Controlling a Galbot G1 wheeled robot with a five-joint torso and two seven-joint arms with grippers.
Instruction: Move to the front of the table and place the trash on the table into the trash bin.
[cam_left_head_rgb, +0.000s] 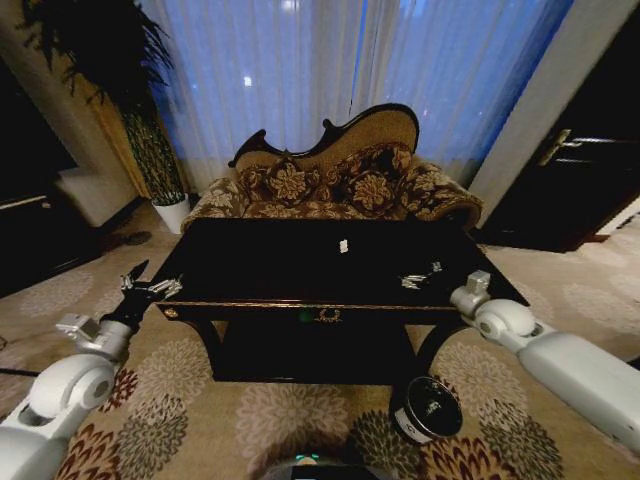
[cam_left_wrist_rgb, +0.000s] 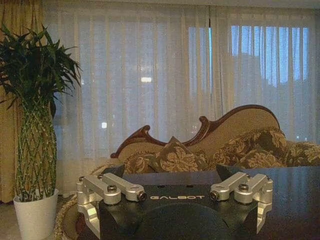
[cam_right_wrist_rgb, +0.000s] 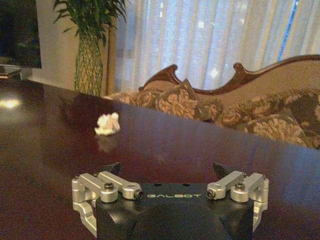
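We face the long front edge of the counter (cam_left_head_rgb: 250, 270), a glossy black rectangle with gold trim and a gold emblem on its near face, its long axis running left to right across our head view and a floral sofa (cam_left_head_rgb: 340, 180) just beyond its far side. A small white paper bit (cam_left_head_rgb: 343, 245) lies near the middle of the top, toward the far edge; in the right wrist view it reads as a crumpled pale scrap (cam_right_wrist_rgb: 107, 124) with no clear long axis. The shiny grey bits toward the right near edge are the metal fingers of our right pincer. The trash bin (cam_left_head_rgb: 428, 410) stands upright on the carpet before the counter's right leg, its round mouth open upward. Our left pincer (cam_left_head_rgb: 150, 288) hovers at the near left corner, fingers spread and holding nothing. Our right pincer (cam_right_wrist_rgb: 170, 172) rests low over the right end, wide open and empty.
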